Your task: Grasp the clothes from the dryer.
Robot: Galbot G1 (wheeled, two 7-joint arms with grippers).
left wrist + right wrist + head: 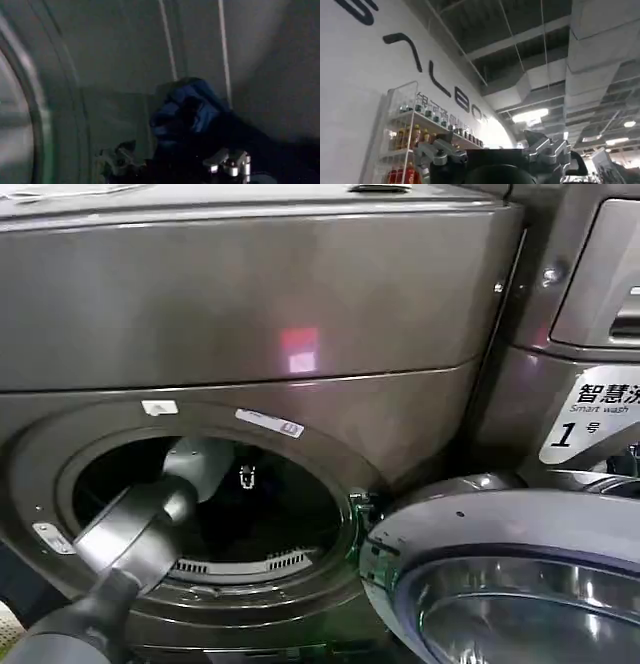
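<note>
The left arm (130, 534) reaches in through the porthole of the dryer (250, 314), whose door (520, 574) hangs swung open to the right. Deep in the drum, the clothes (187, 112) sit as 1 small navy bundle on the drum wall, just ahead of the left gripper (175, 162).

To do this reach well, I'd say the gripper should go straight on so the bundle's bulk lands between the fingers, low enough to bite a thick fold rather than a loose edge, and clear of the steel wall so the fingertips don't scrape or pinch metal. Closing should wait until fabric fills the gap.

The left gripper's fingers stand spread wide apart, 1 on each side of the dark cloth's near edge, holding nothing yet; whether they touch the fabric I cannot tell.

The right gripper (495, 155) is parked away from the machine, pointing up at the ceiling, its fingers apart and empty.
</note>
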